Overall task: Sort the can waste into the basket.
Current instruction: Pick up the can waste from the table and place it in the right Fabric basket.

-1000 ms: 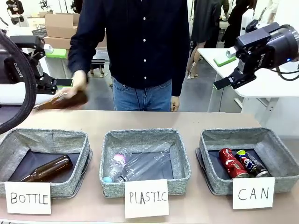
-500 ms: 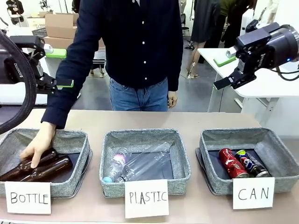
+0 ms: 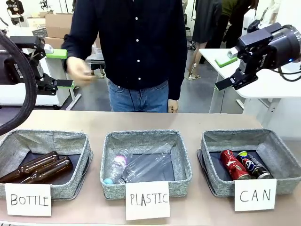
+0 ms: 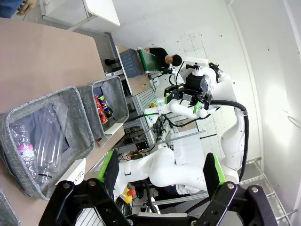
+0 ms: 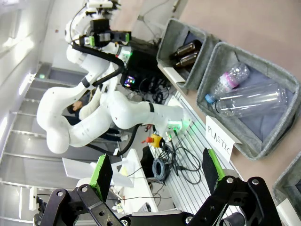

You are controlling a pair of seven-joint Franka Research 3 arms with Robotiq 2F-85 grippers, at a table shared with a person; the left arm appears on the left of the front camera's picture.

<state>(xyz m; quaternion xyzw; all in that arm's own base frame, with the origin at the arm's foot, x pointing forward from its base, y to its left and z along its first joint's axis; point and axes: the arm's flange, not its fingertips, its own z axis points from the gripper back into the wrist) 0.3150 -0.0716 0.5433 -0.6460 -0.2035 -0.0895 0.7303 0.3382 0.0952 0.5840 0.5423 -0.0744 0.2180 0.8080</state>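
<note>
Tan table [image 3: 155, 120] lies bare behind three baskets; the CAN basket [image 3: 282, 160] at four o'clock holds the red can [image 3: 233, 164] and black can [image 3: 253, 165] — touching; left gripper [image 3: 60, 68] and right gripper [image 3: 227, 71] hang high, released, well apart.

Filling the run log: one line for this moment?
cans: in CAN basket | left gripper: open, empty | right gripper: open, empty

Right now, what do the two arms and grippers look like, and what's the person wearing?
Both arms are glossy white with rounded links. The left gripper and right gripper are black with bright green pads on the fingers; a black cable loops past the left one. The right wrist housing is black with a small blue light. The person wears a dark navy button-up shirt with long sleeves and white buttons, plus blue jeans.
</note>
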